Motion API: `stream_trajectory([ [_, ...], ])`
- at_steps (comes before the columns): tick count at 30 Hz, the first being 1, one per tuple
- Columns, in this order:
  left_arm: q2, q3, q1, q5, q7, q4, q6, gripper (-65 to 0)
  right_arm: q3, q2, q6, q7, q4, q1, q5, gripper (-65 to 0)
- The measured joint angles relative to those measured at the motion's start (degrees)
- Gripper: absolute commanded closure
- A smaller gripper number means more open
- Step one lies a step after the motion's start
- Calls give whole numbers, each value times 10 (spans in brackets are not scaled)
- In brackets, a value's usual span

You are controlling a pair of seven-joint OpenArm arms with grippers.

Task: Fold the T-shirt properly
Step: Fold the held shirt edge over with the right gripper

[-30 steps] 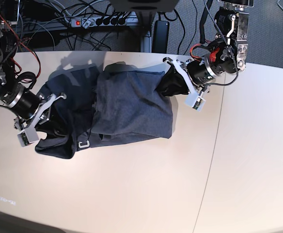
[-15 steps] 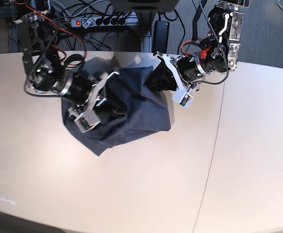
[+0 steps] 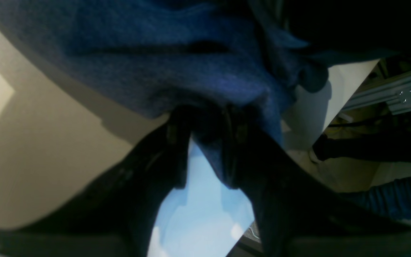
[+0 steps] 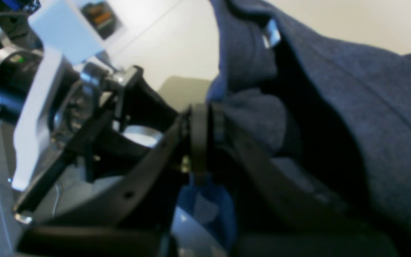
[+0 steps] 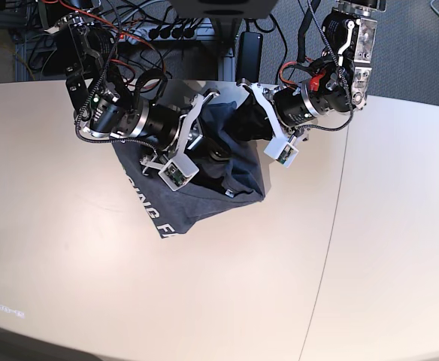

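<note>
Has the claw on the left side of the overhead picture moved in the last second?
Yes. That right claw swept across toward the other arm and the power strip at the table's back edge, dragging the dark blue-grey cotton T-shirt over itself.

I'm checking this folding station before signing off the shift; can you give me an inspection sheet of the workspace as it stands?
Surface: pale table, a seam running down its right part; bare apart from the garment.
Job's things: T-shirt bunched near the far edge, white lettering showing on its lower left flap; not yet a neat fold.
Clutter: nothing seen on the table.
Grippers: left gripper part open around T-shirt fabric; right gripper shut on T-shirt, the two close together over the cloth.
Cables: power strip and loose cables on the floor behind the table.
Surroundings: grey carpet beyond the far edge.
</note>
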Motion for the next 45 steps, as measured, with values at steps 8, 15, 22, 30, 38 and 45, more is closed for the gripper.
stream_trajectory([
  [8, -2, -39, 0, -40, 20, 0, 0, -194, 0, 0, 0, 2, 0, 0, 0, -169],
  [15, -2, -131, 0, -92, 49, 0, 0, -194, 0, 0, 0, 2, 0, 0, 28, -169],
  [22, -37, -135, 0, -95, 50, 0, 0, -194, 0, 0, 0, 4, 0, 10, 10, -169],
  [30, -42, -134, 0, -95, 50, 0, 0, -194, 40, 0, 0, -15, 0, 72, -7, -169],
  [38, -53, -135, 0, -94, 50, 0, 0, -194, 116, 26, 0, -70, 0, 81, 29, 0],
  [45, -56, -135, 0, -95, 50, 0, 0, -194, 126, 70, 0, -76, 7, 26, 47, 0],
])
